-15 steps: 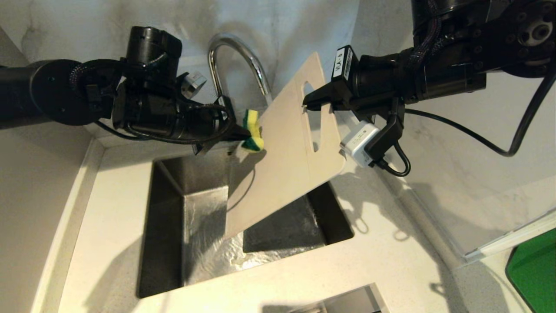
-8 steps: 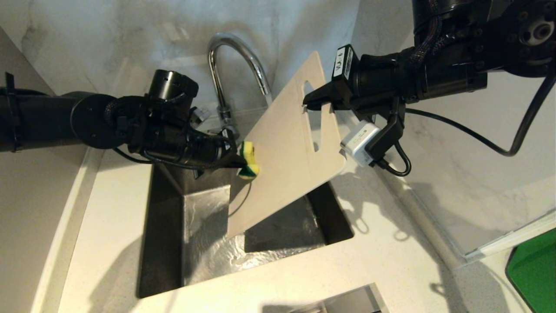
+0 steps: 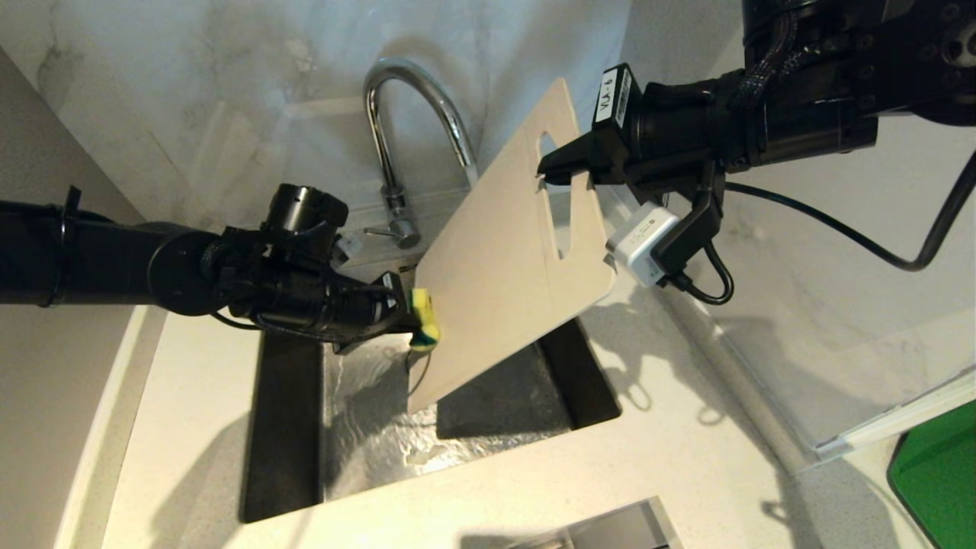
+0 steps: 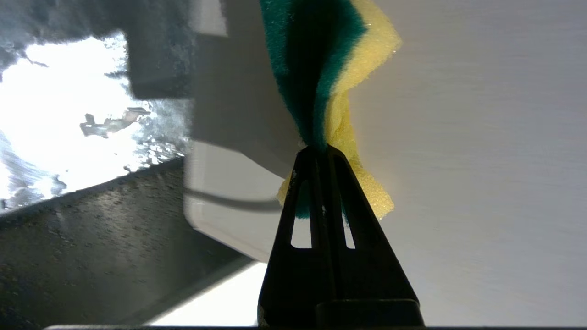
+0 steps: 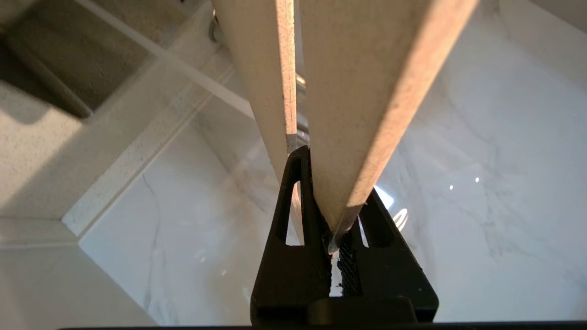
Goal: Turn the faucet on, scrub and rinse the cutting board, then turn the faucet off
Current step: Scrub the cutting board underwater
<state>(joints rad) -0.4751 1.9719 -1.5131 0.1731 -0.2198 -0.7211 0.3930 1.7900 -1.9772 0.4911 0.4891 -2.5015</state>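
Left claw [image 3: 408,324]: squashed green-and-yellow sponge [image 3: 425,326] covers its tips. Flat cream-white plastic cutting board [image 3: 499,267] beyond it hides the steel sink's [image 3: 366,427] back corner. Green object [image 3: 938,473] at far right, cut by the edge, unidentifiable.

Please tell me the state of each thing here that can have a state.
Faucet: whether water runs, cannot tell.
Board: tilted over the sink, held at its slot end.
Sponge: squeezed, against the board.
Sink: wet.
Left gripper: shut on sponge.
Right gripper: shut on board.
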